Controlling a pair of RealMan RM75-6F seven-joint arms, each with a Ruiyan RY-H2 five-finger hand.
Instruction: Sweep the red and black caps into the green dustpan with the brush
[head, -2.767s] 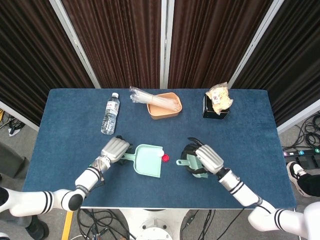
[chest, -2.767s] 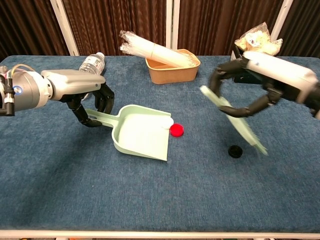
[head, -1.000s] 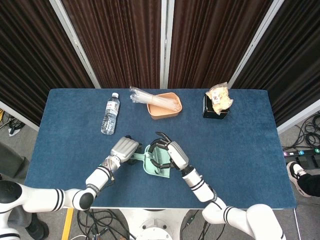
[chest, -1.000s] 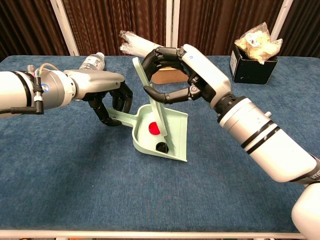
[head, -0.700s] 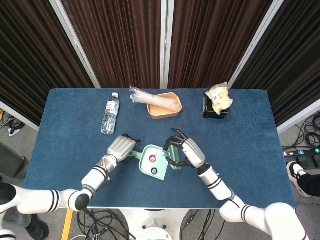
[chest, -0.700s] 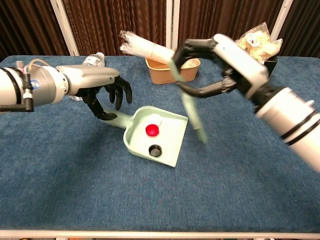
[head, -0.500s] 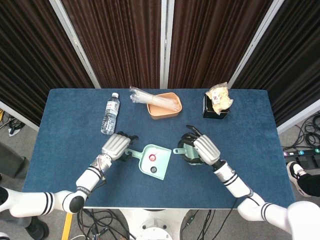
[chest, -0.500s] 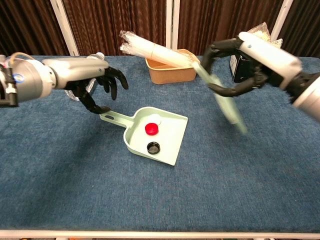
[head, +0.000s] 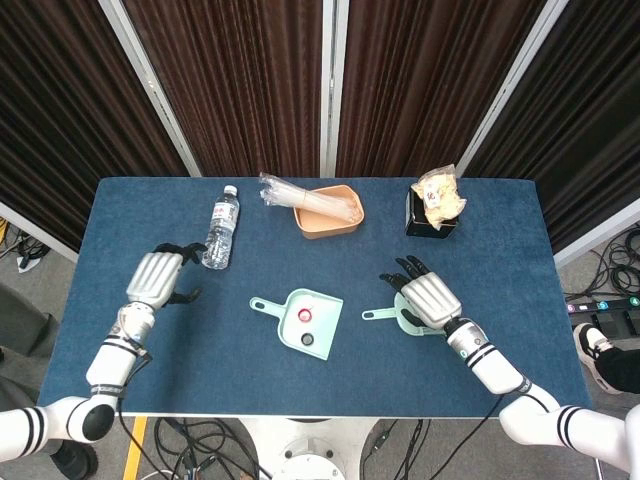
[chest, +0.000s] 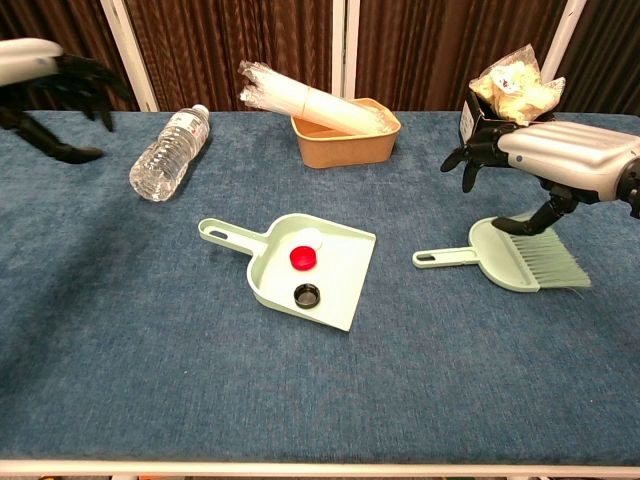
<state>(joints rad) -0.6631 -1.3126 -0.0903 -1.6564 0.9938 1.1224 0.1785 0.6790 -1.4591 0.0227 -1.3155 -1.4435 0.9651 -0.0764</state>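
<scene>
Low in the frame's centre, the green dustpan (chest: 315, 266) rests on the table holding the red cap (chest: 302, 257) and black cap (chest: 306, 294); a careless nudge could spill them. At right, the brush (chest: 525, 259) now lies released beneath the spread right hand (chest: 520, 150). At upper left, the left hand (head: 157, 278), empty, has backed off the handle.
</scene>
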